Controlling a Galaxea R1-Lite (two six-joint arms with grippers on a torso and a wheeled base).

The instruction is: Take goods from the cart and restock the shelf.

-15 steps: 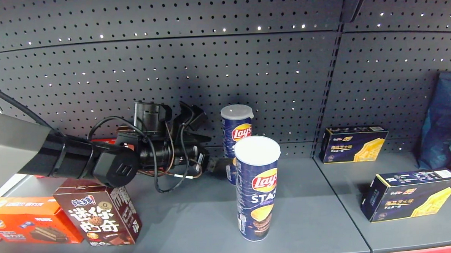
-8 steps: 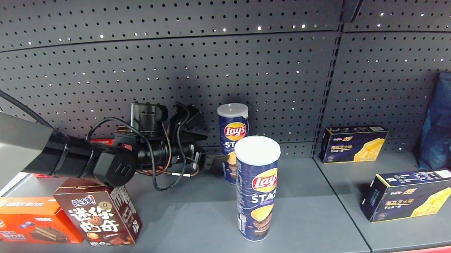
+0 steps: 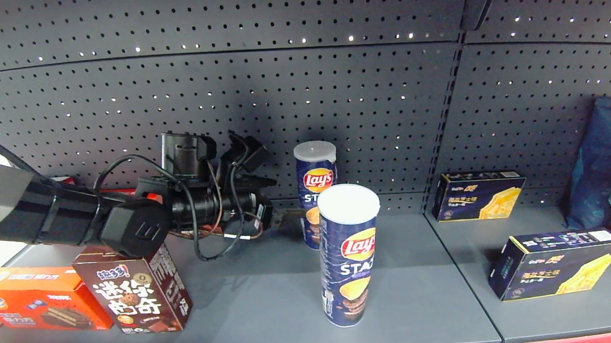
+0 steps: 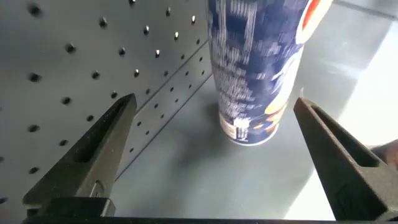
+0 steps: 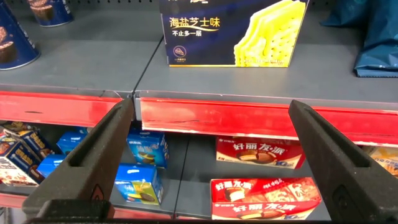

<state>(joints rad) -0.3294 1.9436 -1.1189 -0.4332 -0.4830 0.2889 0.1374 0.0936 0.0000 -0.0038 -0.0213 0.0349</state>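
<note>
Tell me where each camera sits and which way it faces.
Head view: on the head, facing forward and down at the shelf; left arm at left.
Left wrist view: on that wrist, facing the rear chip can by the pegboard; left gripper open.
Right wrist view: on that wrist, facing the shelf's red front edge; right gripper open.
Shared: head and left wrist views both show the rear chip can.

On the shelf (image 3: 259, 297) the rear can (image 3: 315, 191) stands behind the front can (image 3: 349, 252) (the left gripper (image 3: 286, 217) is just left of the rear one), with two boxes (image 3: 135, 287) to their left and two more boxes (image 3: 557, 263) to their right.
</note>
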